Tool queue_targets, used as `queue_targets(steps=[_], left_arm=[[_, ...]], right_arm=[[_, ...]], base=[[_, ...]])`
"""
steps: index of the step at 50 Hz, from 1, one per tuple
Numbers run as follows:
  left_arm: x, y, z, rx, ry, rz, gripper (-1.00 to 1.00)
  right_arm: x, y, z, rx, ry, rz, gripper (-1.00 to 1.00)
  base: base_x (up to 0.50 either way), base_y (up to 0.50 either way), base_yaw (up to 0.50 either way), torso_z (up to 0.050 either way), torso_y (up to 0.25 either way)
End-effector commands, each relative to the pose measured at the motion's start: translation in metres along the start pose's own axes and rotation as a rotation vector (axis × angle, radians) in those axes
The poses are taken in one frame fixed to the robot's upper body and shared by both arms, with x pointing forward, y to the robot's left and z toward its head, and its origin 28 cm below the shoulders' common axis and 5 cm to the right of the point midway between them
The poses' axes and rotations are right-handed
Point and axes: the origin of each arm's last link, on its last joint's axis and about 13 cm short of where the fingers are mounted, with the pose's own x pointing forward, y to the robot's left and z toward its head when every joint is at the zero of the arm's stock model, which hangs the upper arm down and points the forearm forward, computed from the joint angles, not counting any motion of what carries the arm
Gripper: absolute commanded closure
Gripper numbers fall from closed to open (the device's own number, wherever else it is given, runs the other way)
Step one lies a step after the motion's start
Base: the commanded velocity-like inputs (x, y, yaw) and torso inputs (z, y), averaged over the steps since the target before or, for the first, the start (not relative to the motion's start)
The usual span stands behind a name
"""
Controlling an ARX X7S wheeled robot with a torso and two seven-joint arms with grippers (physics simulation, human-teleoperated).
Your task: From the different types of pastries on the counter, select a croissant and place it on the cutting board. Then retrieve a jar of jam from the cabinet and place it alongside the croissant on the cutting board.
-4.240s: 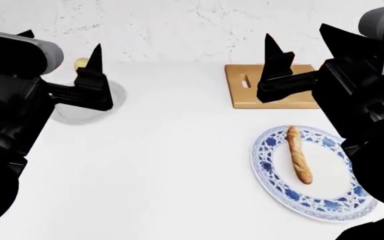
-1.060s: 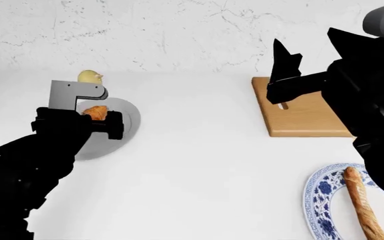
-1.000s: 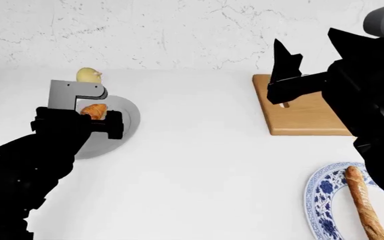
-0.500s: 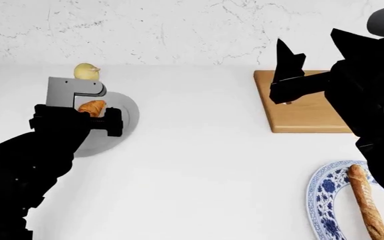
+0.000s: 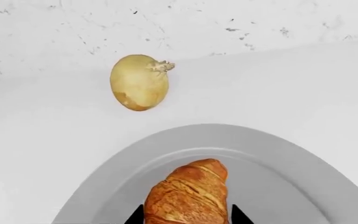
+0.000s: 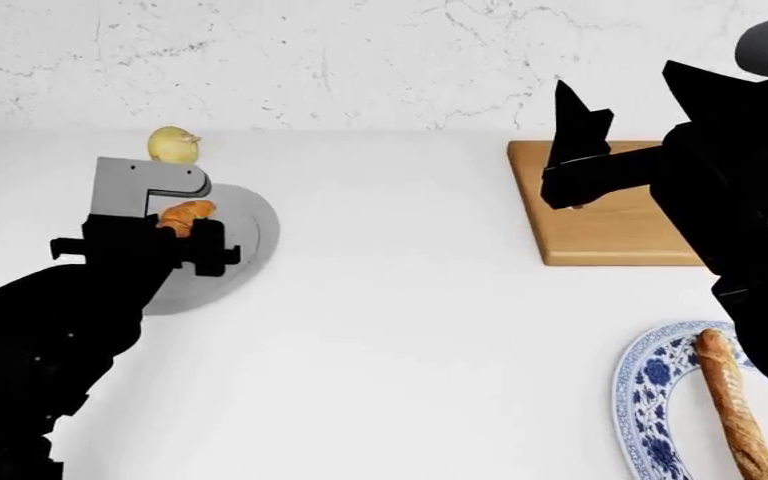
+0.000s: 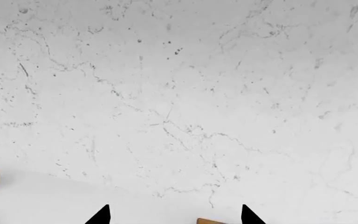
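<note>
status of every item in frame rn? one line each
croissant: on the grey plate, between the left end effector's fingertips
grey plate: on the counter, holds only the croissant
onion: on the counter by the wall, untouched
cutting board: bare
baguette: lying on the blue-patterned plate
right end effector: open, holding nothing

A grey plate (image 6: 244,240) lay at the left of the worktop, near the white marbled wall (image 6: 357,60) that ran along the back. A blue-patterned plate (image 6: 644,400) sat at the near right, partly cut off by the edge of view.
</note>
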Motion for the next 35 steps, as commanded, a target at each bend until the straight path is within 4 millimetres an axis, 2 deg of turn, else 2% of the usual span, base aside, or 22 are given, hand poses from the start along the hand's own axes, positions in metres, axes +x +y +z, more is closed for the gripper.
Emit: queue_targets(steps=[1,13,22,30,35], left_arm=[[-0.005,-0.005,0.003,-0.013,-0.014,-0.051,1.0],[-0.029,-0.001,0.039,0.014,-0.188,-0.039,1.0],[-0.044,0.0,0.043,0.052,-0.287,-0.091,1.0],[-0.062,-0.004,0.056,0.052,-0.371,-0.109,1.0],[-0.07,-0.009,0.064,0.06,-0.407,-0.108,1.0]], right_arm=[[-0.001,0.0,0.001,0.001,-0.001,-0.001,-1.0],[-0.002,0.0,0.003,0.0,-0.007,-0.002,-1.0],[-0.004,-0.001,0.001,-0.007,0.017,-0.017,-1.0],[-0.004,-0.003,0.002,-0.009,0.029,-0.036,-1.0],[-0.004,-0.004,0.004,-0.013,0.007,-0.044,-1.0]], base=[[0.0,0.0,0.0,0.0,0.0],[0.0,0.0,0.0,0.0,0.0],[-0.12,-0.04,0.0,0.0,0.0],[-0.43,-0.32,0.0,0.0,0.0],[-0.15,-0.5,0.0,0.0,0.0]])
